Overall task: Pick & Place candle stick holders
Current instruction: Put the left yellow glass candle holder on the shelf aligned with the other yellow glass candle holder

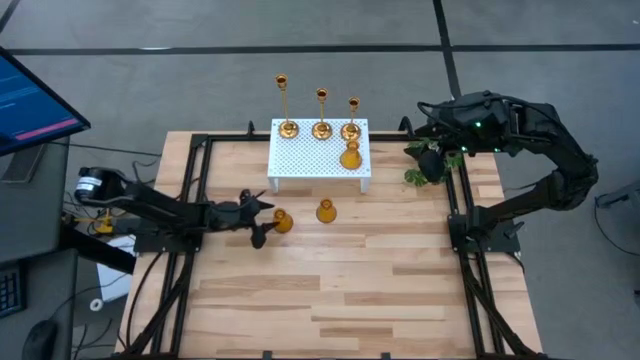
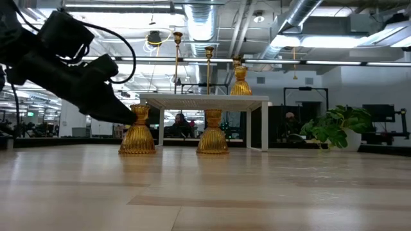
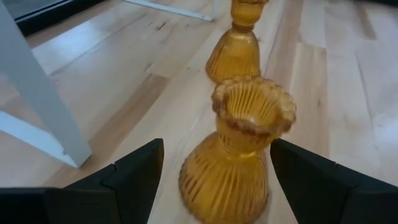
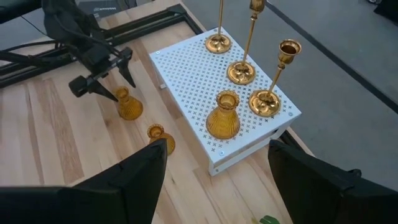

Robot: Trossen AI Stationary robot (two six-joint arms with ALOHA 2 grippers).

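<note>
You'll find no legible text, labels, brands or numbers in any view. The monitor (image 1: pixel 30 95) at the table's left edge shows coloured lines, too small to read. The dark box (image 4: pixel 102 7) behind the left arm carries faint lettering, also unreadable.

Light wood plank table (image 1: pixel 330 280). White perforated stand (image 1: pixel 310 160) set at far middle (legs on table). Two amber bulb holders (image 1: pixel 282 221) (image 1: pixel 326 211) stood upright on wood just before stand. Green plant (image 1: pixel 428 165) seen at right edge.
</note>
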